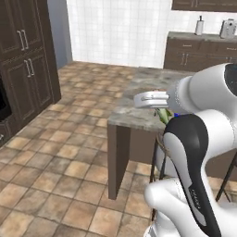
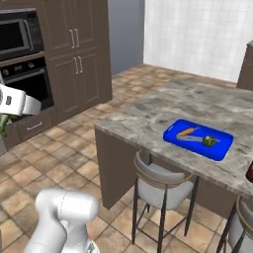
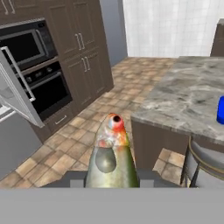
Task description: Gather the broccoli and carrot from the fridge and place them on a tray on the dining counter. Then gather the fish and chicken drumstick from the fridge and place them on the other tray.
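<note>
- Between the fridge and the dining tabletop (image 2: 148, 123), the pincer (image 3: 112, 183) is clamped on the fish (image 3: 111, 157), which juts head-first out ahead of the hand, well short of the stone top.
- The body behind the head looks gripped; I judge that a quick swing could let the long body pivot or slide out onto the tiled floor (image 3: 131, 78).
- On the blue tray (image 2: 198, 138) the carrot (image 2: 186, 132) and broccoli (image 2: 209, 141) already lie; setting the fish there would mix the groups, and the other tray is out of sight.
- Stools (image 2: 160, 184) stand tucked under the tabletop edge; a low approach might clip them.
- An open fridge door (image 3: 17, 94) hangs near the path back.
</note>
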